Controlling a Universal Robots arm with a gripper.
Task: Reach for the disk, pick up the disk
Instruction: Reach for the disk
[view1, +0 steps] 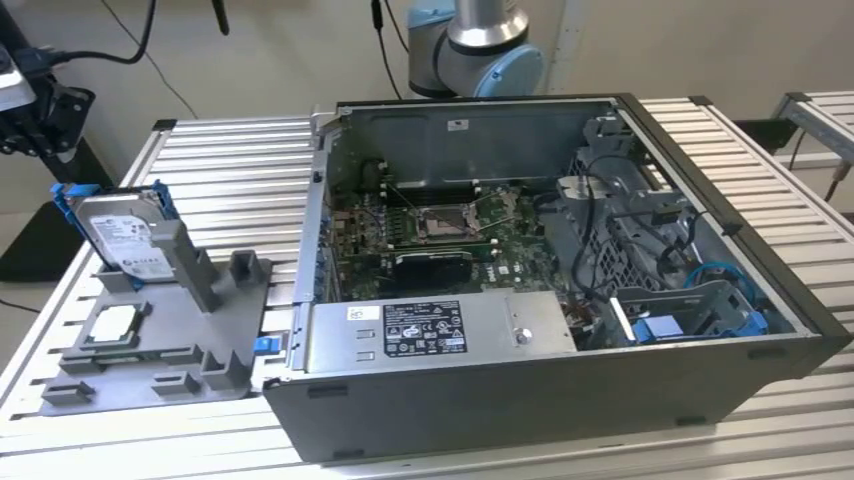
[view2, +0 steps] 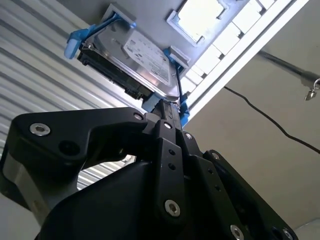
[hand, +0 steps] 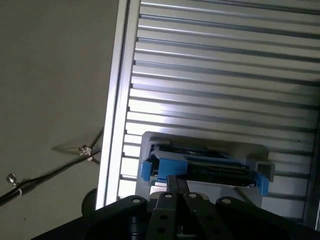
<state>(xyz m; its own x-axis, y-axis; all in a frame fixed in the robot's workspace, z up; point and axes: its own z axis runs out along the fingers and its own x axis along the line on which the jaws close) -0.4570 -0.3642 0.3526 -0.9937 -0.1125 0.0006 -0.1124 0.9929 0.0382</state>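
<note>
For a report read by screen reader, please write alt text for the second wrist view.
The black gripper, shut, points at the disk, a silver drive with a white label and blue frame, held in a grey holder on a slatted metal table. A dark cable runs beyond the table's edge.

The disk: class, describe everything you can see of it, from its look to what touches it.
The disk is a flat rectangular silver-grey metal hard drive with a white printed label and a bright blue plastic frame round its edges. It stands on edge, tilted, slotted into a grey plastic fixture on the slatted aluminium table, at the exterior view's left. The black tool points at one edge; contact cannot be told.
</note>
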